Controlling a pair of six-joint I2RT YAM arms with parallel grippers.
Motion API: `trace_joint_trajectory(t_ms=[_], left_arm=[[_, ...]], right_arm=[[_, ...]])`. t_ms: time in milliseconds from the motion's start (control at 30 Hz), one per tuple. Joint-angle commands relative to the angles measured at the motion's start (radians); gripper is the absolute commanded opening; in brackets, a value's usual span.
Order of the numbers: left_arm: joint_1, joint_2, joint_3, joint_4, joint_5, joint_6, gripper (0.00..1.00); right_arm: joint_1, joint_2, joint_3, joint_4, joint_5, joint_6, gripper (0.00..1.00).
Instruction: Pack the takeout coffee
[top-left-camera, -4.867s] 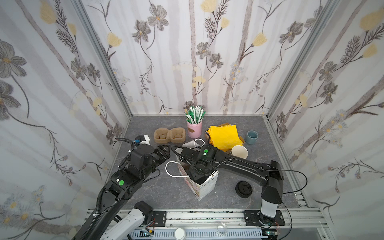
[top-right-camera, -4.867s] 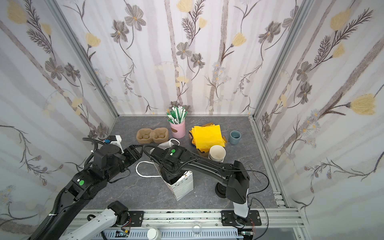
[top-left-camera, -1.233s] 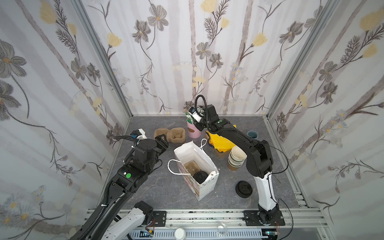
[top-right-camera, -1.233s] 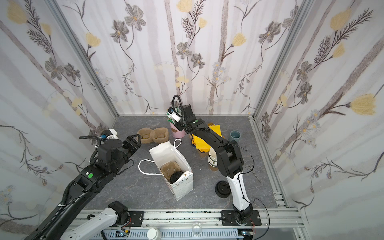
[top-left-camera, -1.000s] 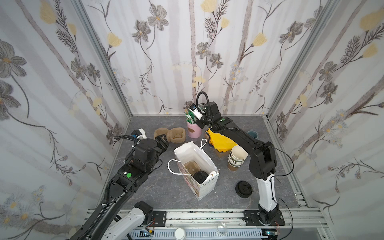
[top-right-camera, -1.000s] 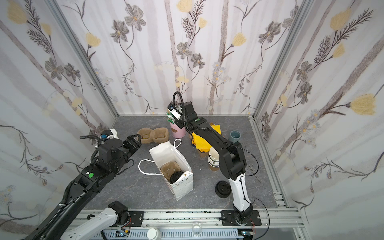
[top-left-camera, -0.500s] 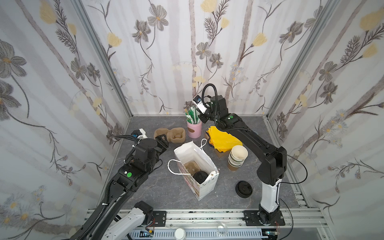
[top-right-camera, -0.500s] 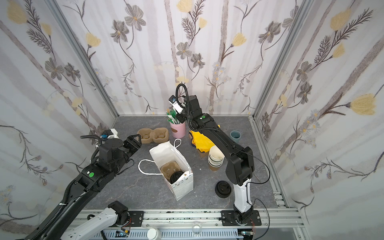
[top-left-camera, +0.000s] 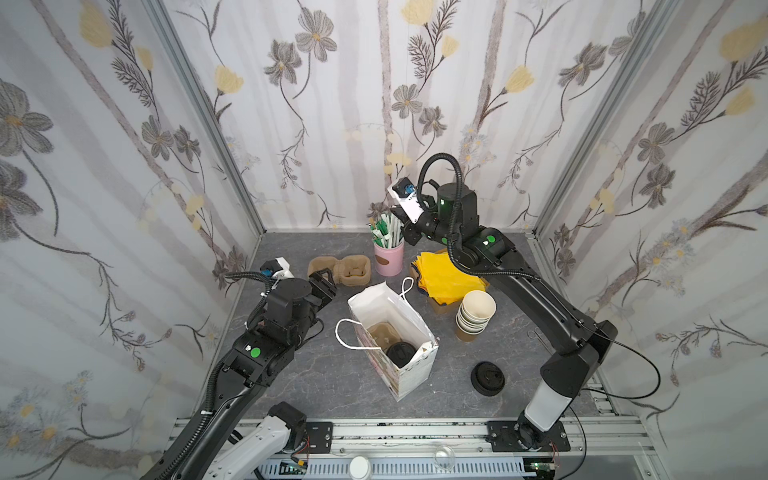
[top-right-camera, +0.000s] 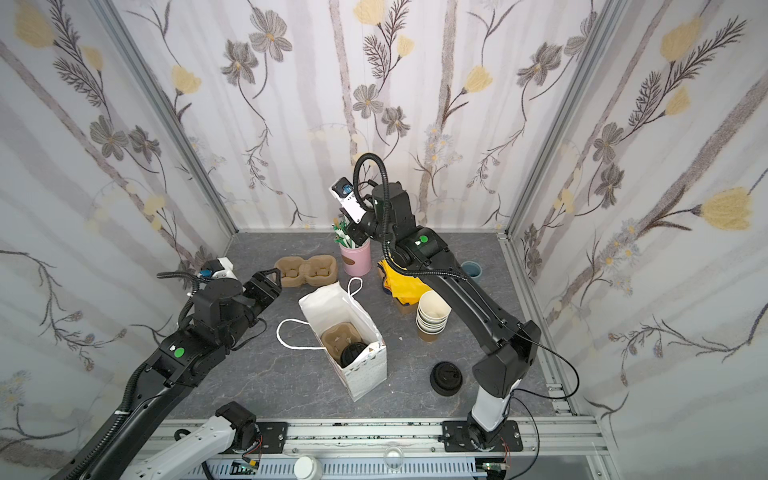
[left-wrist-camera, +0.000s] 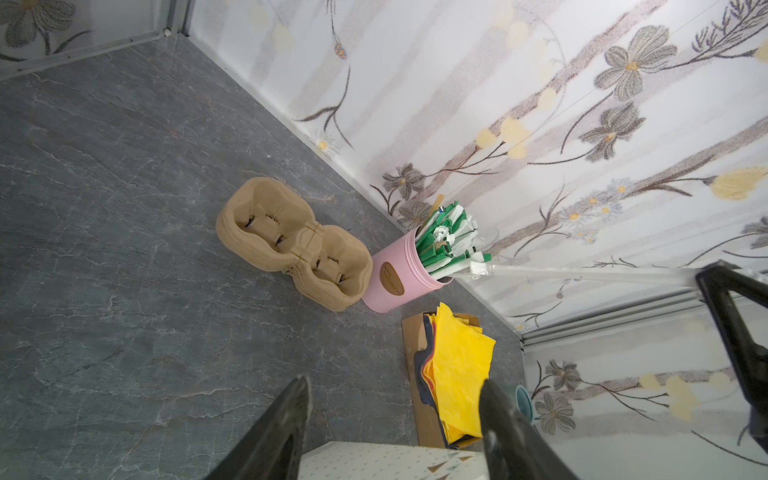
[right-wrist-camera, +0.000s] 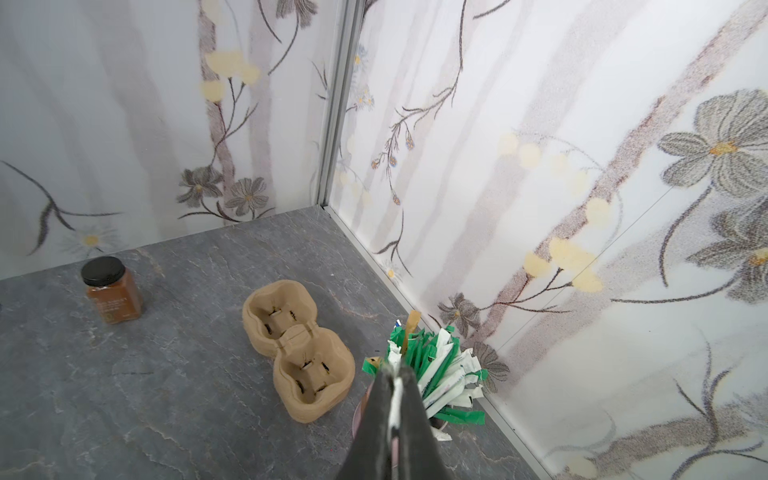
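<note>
Takeout coffee (top-left-camera: 400, 353) inside the white paper bag (top-left-camera: 409, 318), which stands open on the grey table (top-left-camera: 332, 374). Only the cup's round black lid shows, seated in a brown pulp carrier (top-right-camera: 336, 337) at the bottom of the bag. Both top views show this.

My right gripper (right-wrist-camera: 394, 376) is raised behind the bag, over a pink cup (top-left-camera: 388, 259) stuffed with green-and-white wrapped straws. Its jaws are pressed together on one wrapped straw (left-wrist-camera: 582, 272). From the left wrist camera that straw reads as a long white strip, running from the bunch at the pink cup's mouth out to the black fingers.

My left gripper (top-right-camera: 266, 280) hovers to the left of the bag and apart from it, with its jaws spread and nothing between them.

Behind the bag, just beside the pink cup, lies a stack of empty pulp carriers (top-left-camera: 340, 270). Behind the bag and to its right sits a heap of yellow napkins (top-left-camera: 449, 274). To the right of the bag stands a stack of lidless paper cups (top-left-camera: 476, 311), white inside, and a low pile of black lids (top-left-camera: 488, 378) lies further forward on that side.

The right wrist camera also catches a brown jar (right-wrist-camera: 111, 291) with a black lid, upright on the table — I cannot place it against the bag.
</note>
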Motion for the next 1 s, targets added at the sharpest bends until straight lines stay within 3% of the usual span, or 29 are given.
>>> trace_joint_trajectory(t_ms=[0,133,333,567,733,967], left_arm=[[0.001,-0.008,-0.007,0.028,-0.001,0.012,0.65],[0.002,-0.010,-0.010,0.028,0.009,0.023,0.65],[0.004,-0.026,0.000,0.025,0.027,0.039,0.66],[0.009,-0.122,0.034,-0.024,0.125,0.123,0.72],[0.009,-0.141,0.132,-0.171,0.276,0.161,0.76],[0.009,-0.142,0.172,-0.315,0.541,0.138,0.80]], right_arm=[[0.019,-0.029,-0.007,-0.052,0.099,0.023,0.07],[0.044,-0.044,0.015,-0.081,0.231,0.019,0.06],[0.108,-0.125,0.068,-0.180,0.208,0.089,0.06],[0.270,-0.267,0.064,-0.316,0.235,0.209,0.06],[0.403,-0.346,0.018,-0.313,0.205,0.329,0.07],[0.520,-0.356,-0.132,-0.254,0.318,0.396,0.07]])
